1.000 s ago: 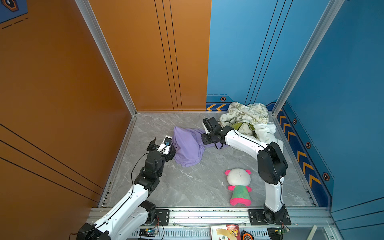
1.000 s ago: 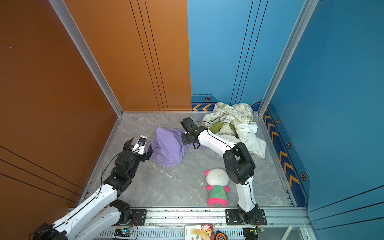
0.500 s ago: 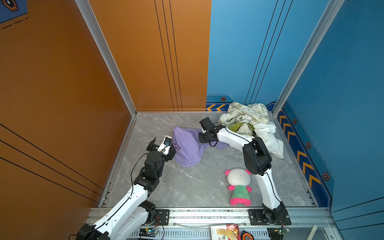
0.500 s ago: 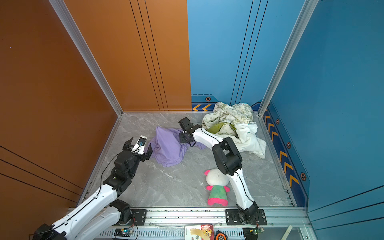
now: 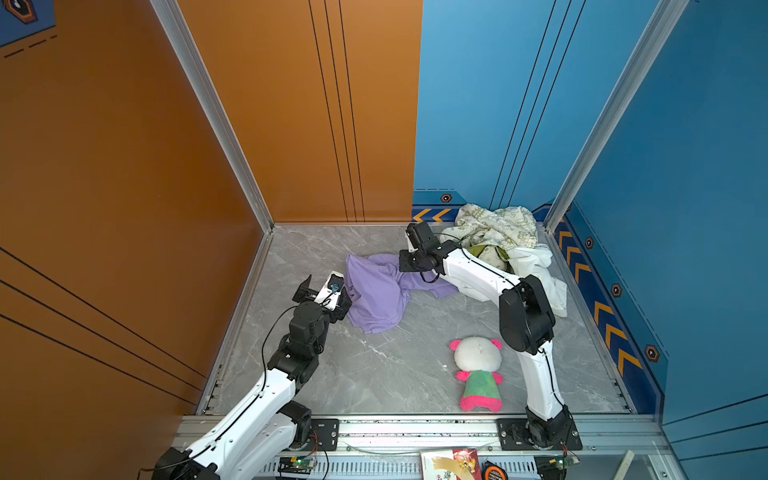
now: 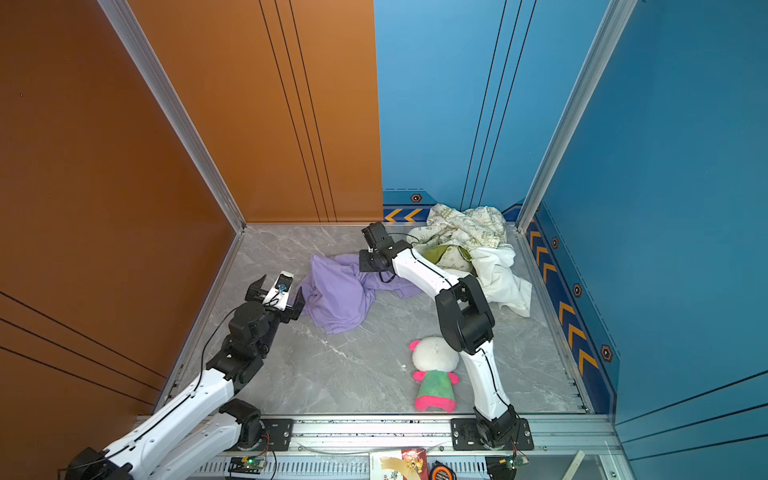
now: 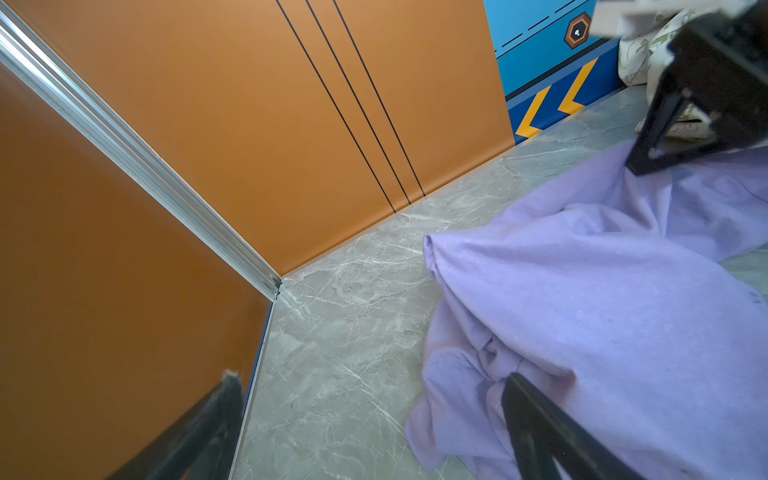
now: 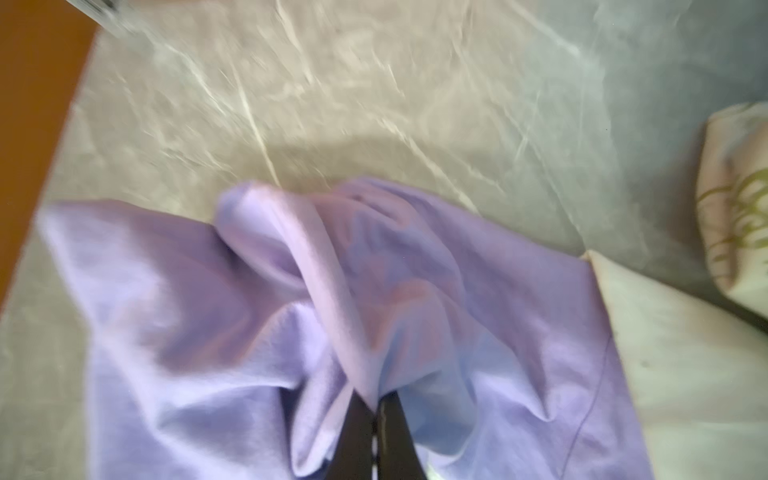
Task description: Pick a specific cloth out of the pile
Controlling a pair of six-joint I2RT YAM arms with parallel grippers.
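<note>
The lavender cloth (image 5: 378, 291) (image 6: 336, 295) lies crumpled on the grey marble floor, left of the pile (image 5: 498, 232) (image 6: 461, 232) of cream green-printed and white fabric in the far right corner. My right gripper (image 5: 410, 264) (image 6: 369, 262) holds the cloth's far right part. In the right wrist view it (image 8: 376, 401) is shut on a raised fold of the cloth (image 8: 332, 291). My left gripper (image 5: 326, 287) (image 6: 277, 291) (image 7: 370, 388) stands open at the cloth's left edge, one finger over the fabric (image 7: 602, 311), holding nothing.
A pink-and-green plush toy (image 5: 478, 370) (image 6: 434, 370) lies near the front, beside the right arm's base. Orange walls close the left and back, blue walls the right. A tape measure (image 5: 494, 471) and a packet sit on the front rail.
My right gripper has closed onto a fold of the lavender cloth, and that arm's elbow has shifted. The left arm has not moved.
</note>
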